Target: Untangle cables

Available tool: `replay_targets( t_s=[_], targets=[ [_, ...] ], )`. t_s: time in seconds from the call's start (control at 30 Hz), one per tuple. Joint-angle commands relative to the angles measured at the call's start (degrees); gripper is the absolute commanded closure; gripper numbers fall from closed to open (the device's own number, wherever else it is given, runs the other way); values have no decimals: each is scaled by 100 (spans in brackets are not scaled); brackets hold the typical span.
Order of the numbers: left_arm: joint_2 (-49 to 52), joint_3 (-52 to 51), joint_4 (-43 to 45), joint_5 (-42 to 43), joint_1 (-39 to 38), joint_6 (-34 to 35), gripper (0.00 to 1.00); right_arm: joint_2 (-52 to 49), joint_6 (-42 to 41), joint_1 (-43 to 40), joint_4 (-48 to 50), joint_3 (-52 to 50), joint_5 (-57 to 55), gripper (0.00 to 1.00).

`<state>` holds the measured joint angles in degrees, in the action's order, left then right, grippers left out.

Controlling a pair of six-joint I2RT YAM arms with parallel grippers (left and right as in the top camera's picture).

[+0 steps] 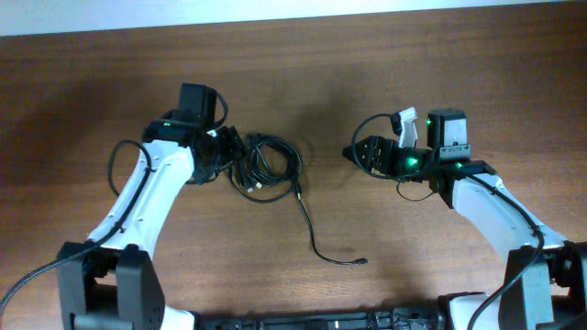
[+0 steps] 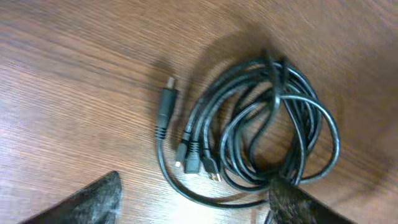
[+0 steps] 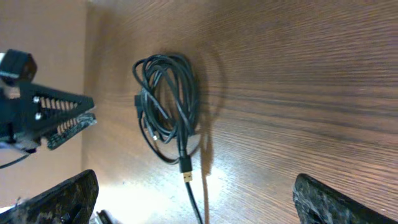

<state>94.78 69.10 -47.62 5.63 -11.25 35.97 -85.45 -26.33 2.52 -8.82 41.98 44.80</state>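
Overhead shows me the cables [image 1: 266, 168] bunched in one coil left of the middle of the table [image 1: 477, 64], with a single loose tail [image 1: 310, 229] trailing toward the robot's base. My left gripper [image 1: 229, 153] sits at the coil's left edge. Its wrist camera shows the fingers spread wide with nothing held, and one fingertip [image 2: 292, 199] at the coil's lower rim. I judge it is placed there to pinch a strand. The right gripper [image 1: 360, 153] hangs well apart on the right, also wide open and empty. It faces the coil, likely so it can take the opposite side. Several plugs [image 2: 198, 158] lie among the loops and may snag.
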Motion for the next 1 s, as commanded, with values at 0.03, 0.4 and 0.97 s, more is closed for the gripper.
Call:
replay_targets(
  t_s=[0.03,0.4,0.97],
  targets=[
    [404,101,442,-313,-529,-640,43,-11,107,9,0,-17,-201,1],
    [1532,101,1443,-562,-785,-1657,59,-11,105,9,-2,-17,-297,1],
    [544,155,658,297,-820,-1657,100,-11,103,9,-2,-17,-459,1]
  ],
)
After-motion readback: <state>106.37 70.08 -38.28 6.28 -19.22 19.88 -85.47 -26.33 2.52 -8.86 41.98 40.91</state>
